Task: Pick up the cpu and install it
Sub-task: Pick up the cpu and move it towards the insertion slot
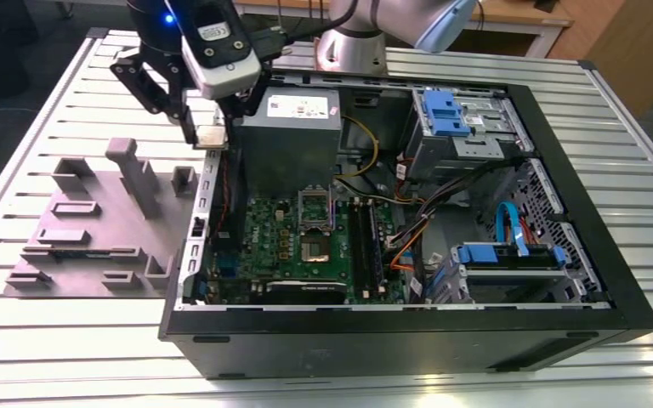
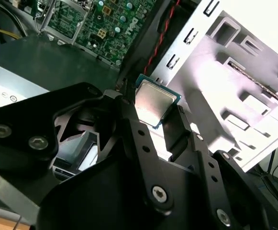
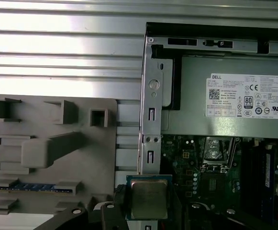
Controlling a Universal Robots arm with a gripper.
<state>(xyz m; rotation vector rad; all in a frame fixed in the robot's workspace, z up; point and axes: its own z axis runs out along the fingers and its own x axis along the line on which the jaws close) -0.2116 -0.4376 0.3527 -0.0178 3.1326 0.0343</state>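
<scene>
My gripper (image 1: pixel 208 136) is shut on the cpu (image 1: pixel 211 137), a small flat square chip with a silvery top. It hangs in the air over the case's wall on the exterior view's left, between the grey fixture (image 1: pixel 99 221) and the power supply (image 1: pixel 290 140). In both wrist views the cpu (image 2: pixel 153 100) (image 3: pixel 148 199) sits clamped by its edges between the black fingers (image 2: pixel 129 120). The dark square socket (image 1: pixel 313 246) (image 3: pixel 214 182) lies on the green motherboard inside the case, its metal frame (image 1: pixel 317 204) swung up. The socket is apart from the cpu.
The open computer case (image 1: pixel 417 327) lies on a slatted metal table (image 1: pixel 54 85). Inside are blue drive brackets (image 1: pixel 454 115), cables (image 1: pixel 411 238) and a memory stick (image 1: pixel 366 242). The fixture (image 3: pixel 52 143) has upright blocks and holds a blue memory stick (image 3: pixel 31 188).
</scene>
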